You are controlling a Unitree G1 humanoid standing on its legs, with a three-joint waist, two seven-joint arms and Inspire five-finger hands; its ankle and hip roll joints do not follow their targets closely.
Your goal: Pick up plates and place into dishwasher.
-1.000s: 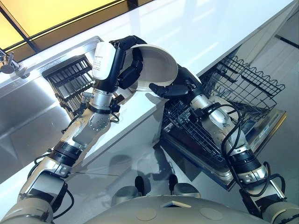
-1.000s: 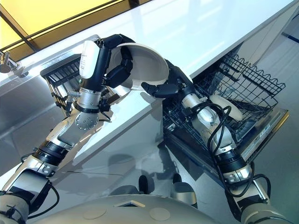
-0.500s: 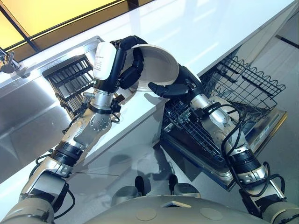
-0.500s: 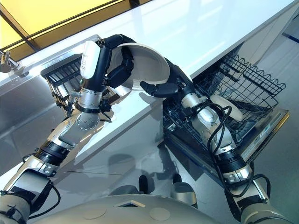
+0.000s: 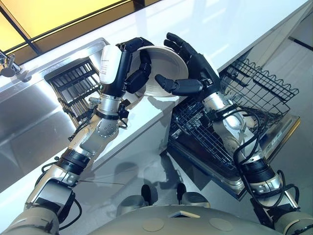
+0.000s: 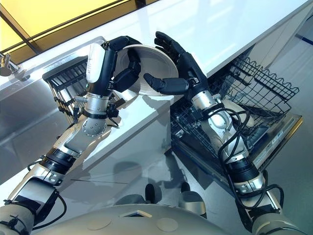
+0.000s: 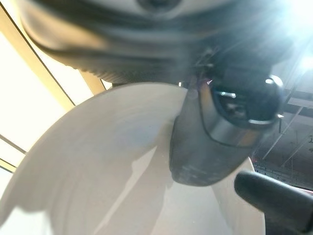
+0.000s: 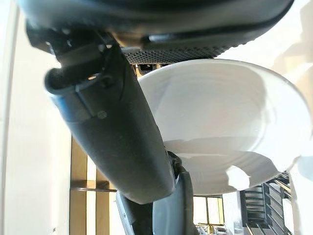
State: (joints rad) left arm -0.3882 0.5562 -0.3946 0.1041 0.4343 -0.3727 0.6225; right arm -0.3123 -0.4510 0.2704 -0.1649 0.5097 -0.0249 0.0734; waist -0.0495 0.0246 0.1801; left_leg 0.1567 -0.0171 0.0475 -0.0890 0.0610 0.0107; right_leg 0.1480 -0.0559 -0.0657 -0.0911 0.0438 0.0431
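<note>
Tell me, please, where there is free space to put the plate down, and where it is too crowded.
The white counter is bare beyond both hands. The left hand holds the plate, and the open right hand is at it. The dishwasher rack looks free at its far end. The dish rack in the sink is crowded with tines.

No legible text, label, number or sign is being shown anywhere (faint marks on the left hand's [image 5: 128, 68] white cover cannot be read).

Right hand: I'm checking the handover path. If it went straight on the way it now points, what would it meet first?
Most likely the white plate held in the left hand. The open right hand already reaches around its rim, though contact is unclear.
</note>
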